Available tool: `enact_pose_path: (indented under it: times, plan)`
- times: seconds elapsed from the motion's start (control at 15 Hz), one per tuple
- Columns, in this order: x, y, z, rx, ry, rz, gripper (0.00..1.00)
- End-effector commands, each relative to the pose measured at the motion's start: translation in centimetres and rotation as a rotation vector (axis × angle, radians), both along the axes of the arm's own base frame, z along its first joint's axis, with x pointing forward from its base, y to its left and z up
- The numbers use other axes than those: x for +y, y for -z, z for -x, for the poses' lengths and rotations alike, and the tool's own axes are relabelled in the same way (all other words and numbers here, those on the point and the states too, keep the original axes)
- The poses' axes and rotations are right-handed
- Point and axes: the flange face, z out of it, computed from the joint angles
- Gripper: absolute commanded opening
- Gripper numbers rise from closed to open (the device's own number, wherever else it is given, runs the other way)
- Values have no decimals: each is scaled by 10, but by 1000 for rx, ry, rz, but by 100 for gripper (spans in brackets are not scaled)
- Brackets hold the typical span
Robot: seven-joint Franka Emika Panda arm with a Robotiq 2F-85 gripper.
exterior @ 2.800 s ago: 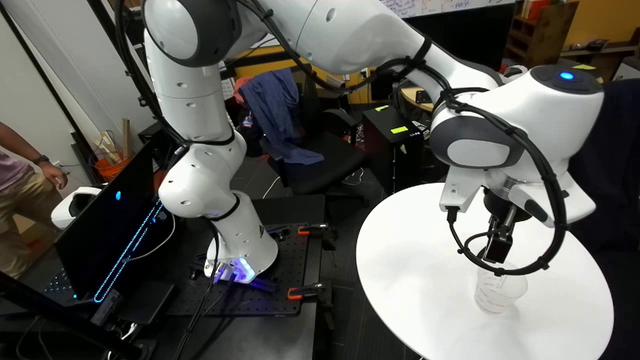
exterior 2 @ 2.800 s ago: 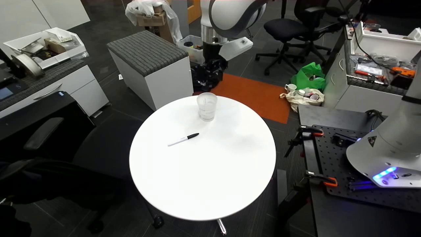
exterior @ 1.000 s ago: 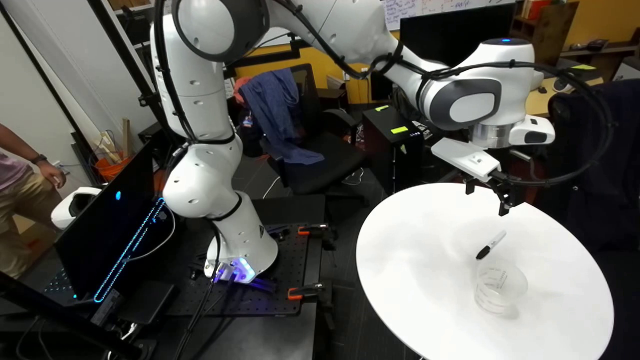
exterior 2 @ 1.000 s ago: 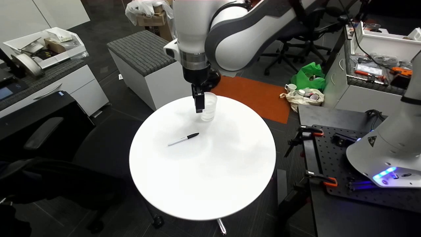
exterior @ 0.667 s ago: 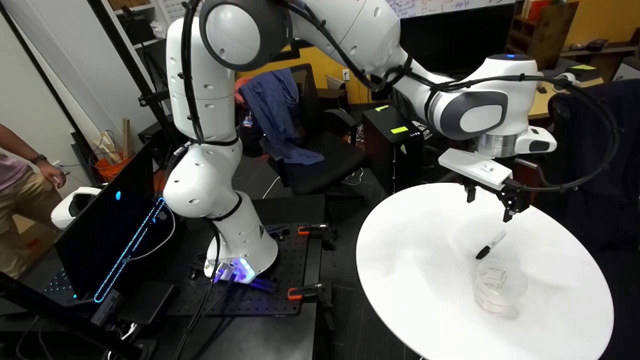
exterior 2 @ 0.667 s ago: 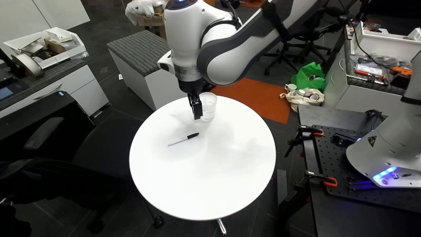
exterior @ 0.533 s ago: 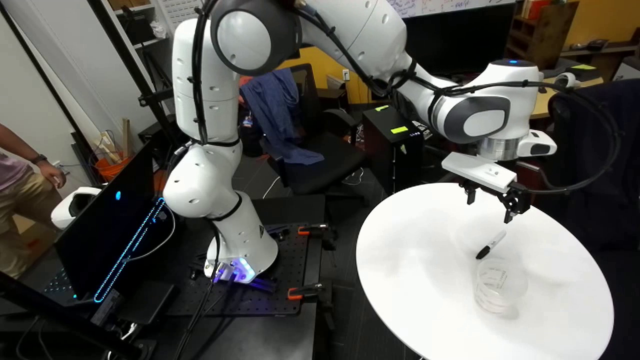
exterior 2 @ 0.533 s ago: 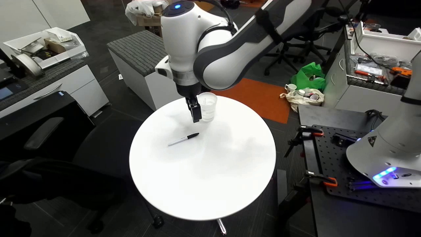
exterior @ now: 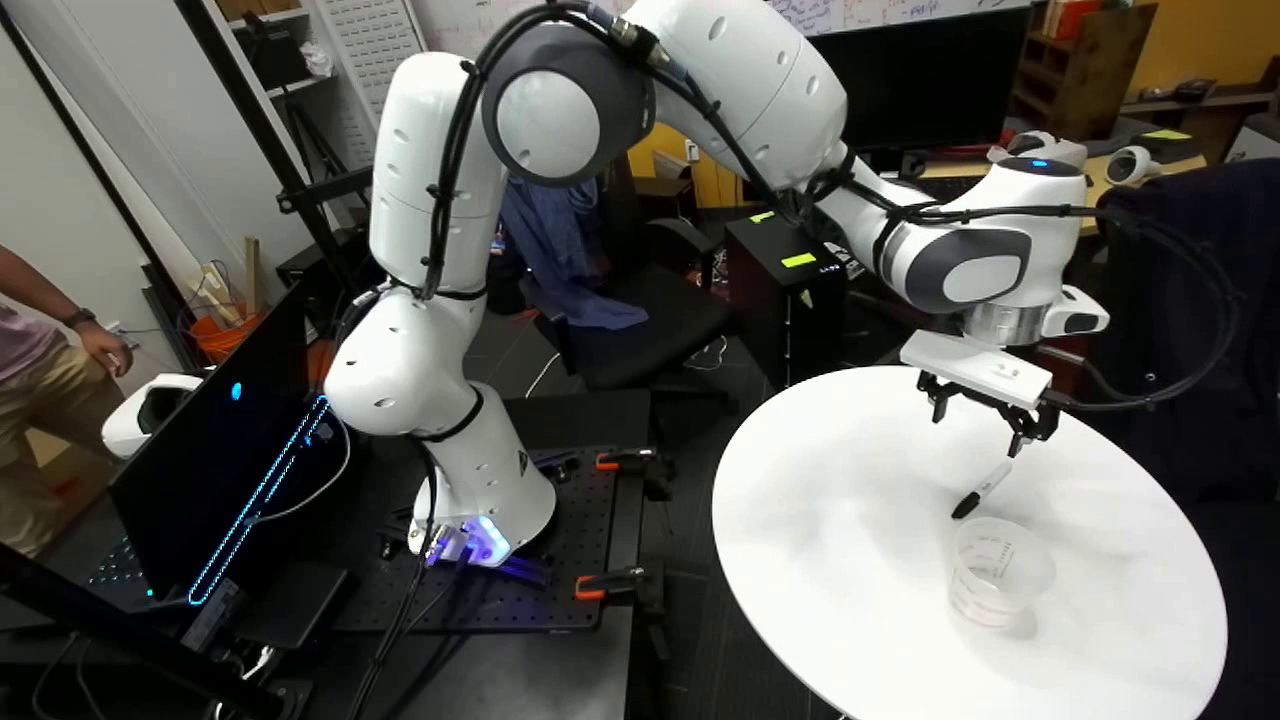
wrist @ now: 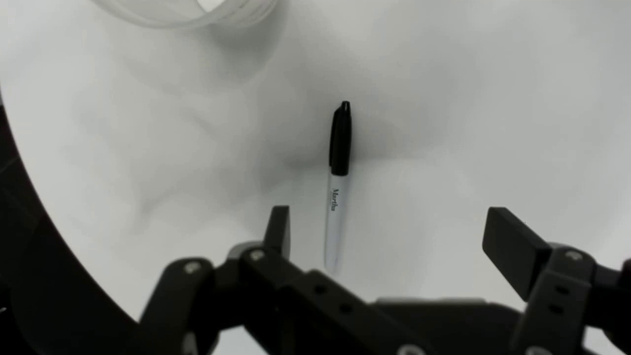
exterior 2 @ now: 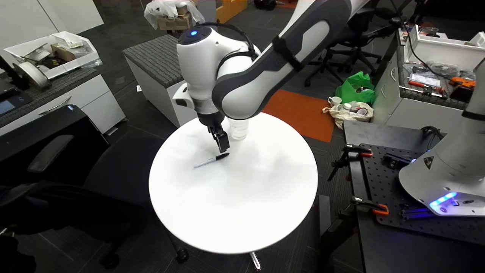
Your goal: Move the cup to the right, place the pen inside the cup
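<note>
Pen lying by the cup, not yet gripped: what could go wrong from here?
Off-centre grasp: in the wrist view the pen lies nearer the picture-left finger of the open tool, which might push or roll it on closing.
End grip: there the tool lines up with its white end, so it may tilt when lifted.
Bump: the cup stands near the capped end; it could get knocked.

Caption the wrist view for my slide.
Claw open, black-capped pen lying on the white table, clear cup cropped at top left.

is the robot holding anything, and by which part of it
Nothing is held: the jaws stand open, and the slim black-capped white pen lies on the round white table.
</note>
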Motion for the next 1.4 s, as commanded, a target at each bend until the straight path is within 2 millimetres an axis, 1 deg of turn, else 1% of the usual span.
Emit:
enact_pose_path:
  times: [0.0, 0.6, 1.07, 1.33]
  plan:
    - [-3, 12, -12, 7, -42, -33, 100]
    - [-5, 47, -25, 27, -9, -92, 100]
    - [-8, 68, -33, 46, 2, -96, 100]
    - [-10, 77, -38, 48, 9, -93, 100]
